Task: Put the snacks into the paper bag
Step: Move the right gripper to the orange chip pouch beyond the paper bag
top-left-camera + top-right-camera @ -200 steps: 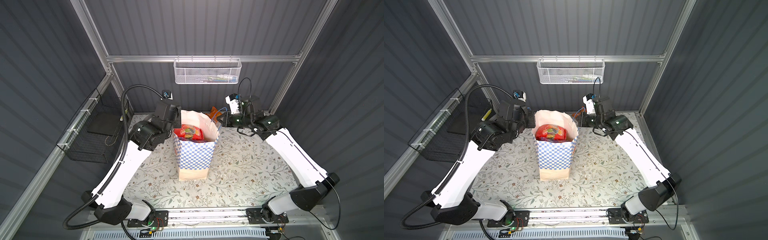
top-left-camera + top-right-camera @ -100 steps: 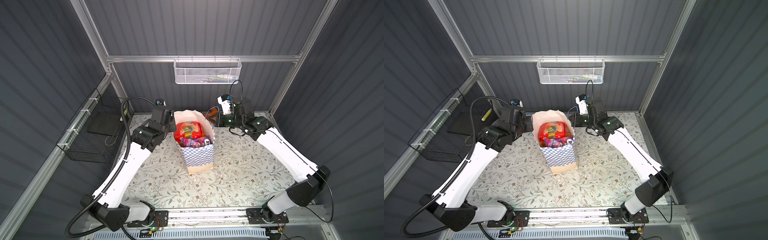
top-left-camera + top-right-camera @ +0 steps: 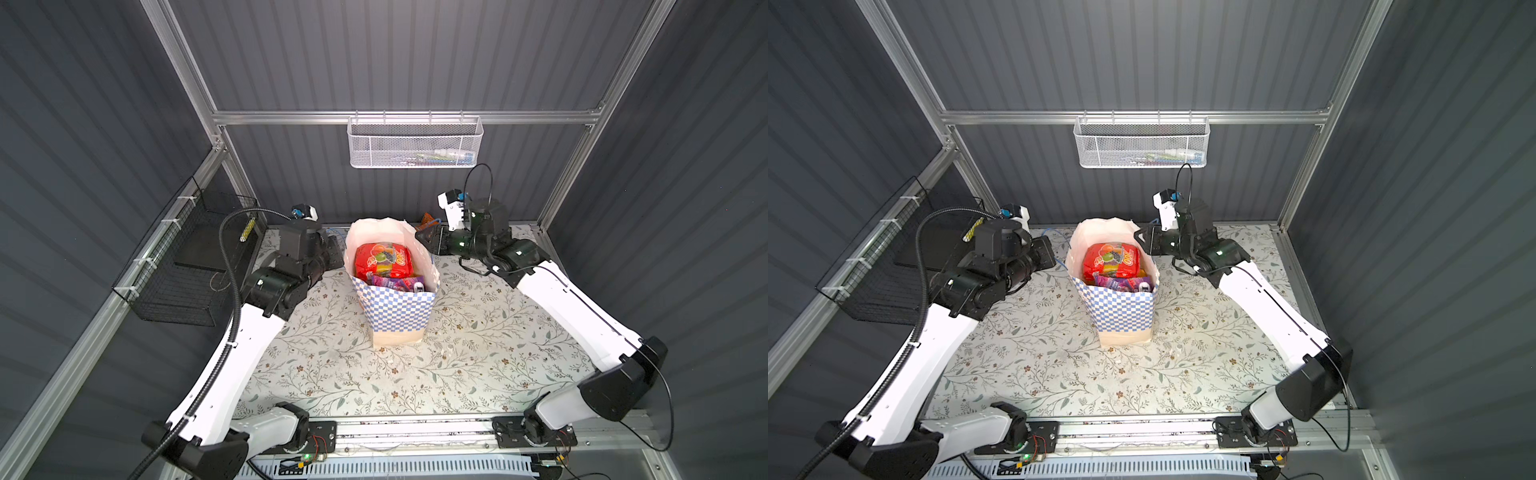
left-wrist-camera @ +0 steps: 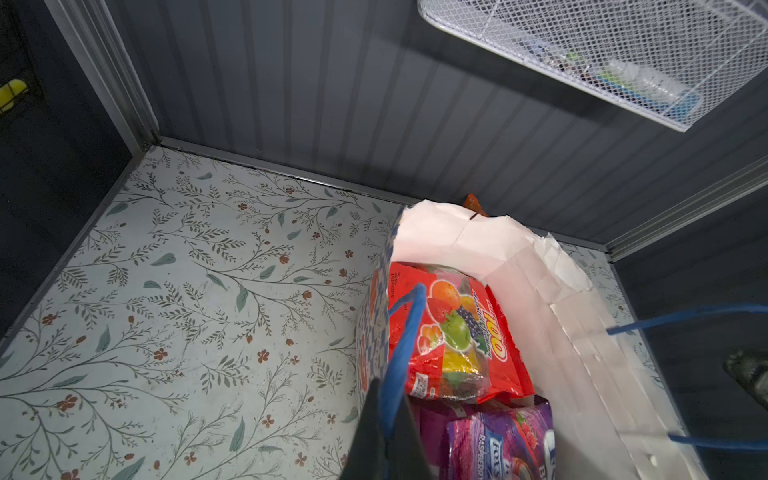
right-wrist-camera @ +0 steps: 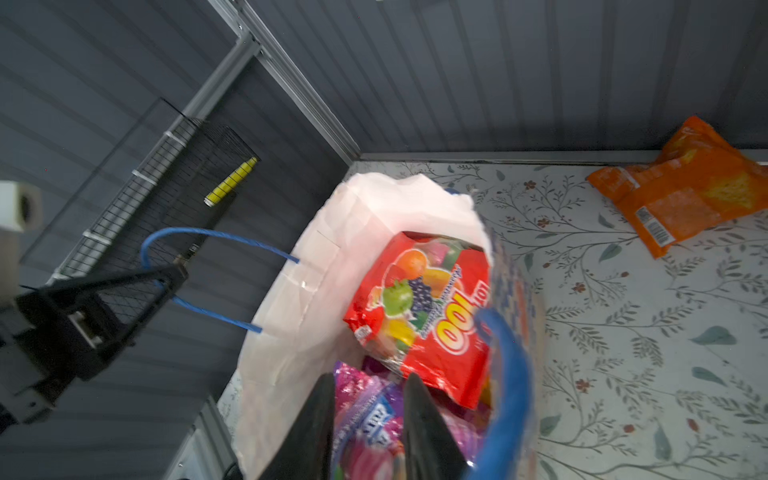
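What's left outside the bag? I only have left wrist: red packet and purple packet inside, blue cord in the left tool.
Observer: One orange packet lies on the table behind the paper bag, near the back wall.
Operator: Right tool holding anything?
Observer: No. The right tool has its jaws apart over the bag's mouth, nothing between them; that side's blue cord handle is beside it.
Operator: Bag standing?
Observer: Yes, in both top views it stands on its tan base.
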`<state>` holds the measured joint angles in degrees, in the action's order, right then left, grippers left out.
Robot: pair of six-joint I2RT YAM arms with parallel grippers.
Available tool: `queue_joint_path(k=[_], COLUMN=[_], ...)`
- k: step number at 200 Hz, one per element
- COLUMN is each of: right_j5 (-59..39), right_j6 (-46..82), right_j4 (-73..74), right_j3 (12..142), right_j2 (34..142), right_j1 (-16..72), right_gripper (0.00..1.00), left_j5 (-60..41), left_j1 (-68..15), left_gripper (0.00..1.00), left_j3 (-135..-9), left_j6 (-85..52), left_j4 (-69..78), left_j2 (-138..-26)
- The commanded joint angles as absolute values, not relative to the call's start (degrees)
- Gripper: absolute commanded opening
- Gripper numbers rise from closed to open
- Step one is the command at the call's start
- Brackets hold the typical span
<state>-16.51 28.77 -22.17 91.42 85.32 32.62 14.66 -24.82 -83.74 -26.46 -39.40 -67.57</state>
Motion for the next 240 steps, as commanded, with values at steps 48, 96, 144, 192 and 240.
queue_joint_path(k=[48, 96, 144, 192, 240], right_j5=[-10.2, -13.4, -22.7, -27.6, -33.3], right_j6=[26.1, 35.0, 46.5, 56.7, 65.9], right_j4=[-28.0, -22.6, -9.8, 5.2, 14.5], right_j3=[96.3, 82.5, 68.2, 62.4, 72.6], right_j2=[70.7, 60.7, 68.6, 86.1, 107.6], right_j1=[28.8, 13.8, 7.7, 7.3, 8.5], right_gripper=[0.96, 0.99, 0.99, 0.98, 0.94], left_j5=[16.7, 18.4, 16.7, 9.9, 5.8], left_j1=[-24.6, -24.6, -24.6, -24.5, -24.6], left_gripper=[0.00, 0.00, 0.00, 0.00, 0.00], left_j3=[-80.0, -78.5, -77.3, -77.7, -79.5], left_j6=[-28.8, -29.6, -29.9, -28.6, -26.9], left_j4=[-35.1, -36.9, -39.6, -42.0, -44.9], left_j2=[-63.3, -60.4, -58.3, -58.3, -59.1])
